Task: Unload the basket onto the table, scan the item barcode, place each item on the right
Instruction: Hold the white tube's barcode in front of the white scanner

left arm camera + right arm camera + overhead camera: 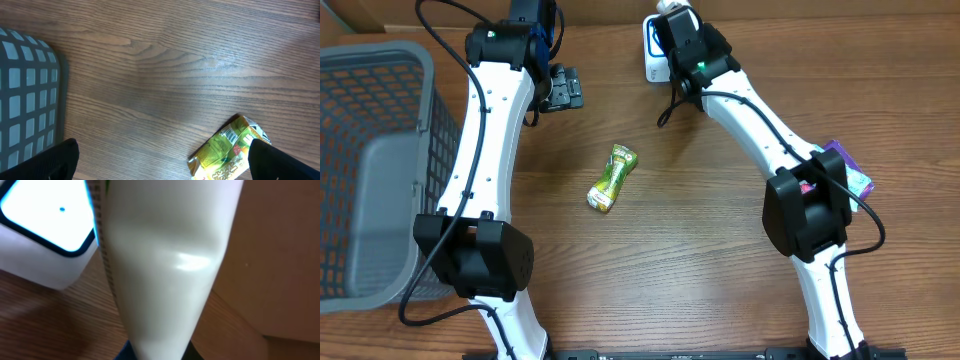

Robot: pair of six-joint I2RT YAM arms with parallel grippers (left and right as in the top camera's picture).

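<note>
My right gripper (672,24) is shut on a white tube-like item (165,255), which fills the middle of the right wrist view; fine barcode-like stripes run down its left edge. It hangs right beside the white scanner (45,225), whose bright window (40,210) shows at upper left. From overhead the item (676,8) sits just above the scanner (651,64) at the far edge of the table. My left gripper (563,88) stands open over bare wood, nothing between its fingertips (56,161). A green packet (229,150) lies by its right finger.
A grey mesh basket (370,170) stands at the far left, its corner (25,100) in the left wrist view. The green packet (611,180) lies mid-table. A purple packet (848,165) lies at the right beside my right arm. A brown board (280,255) rises behind the item.
</note>
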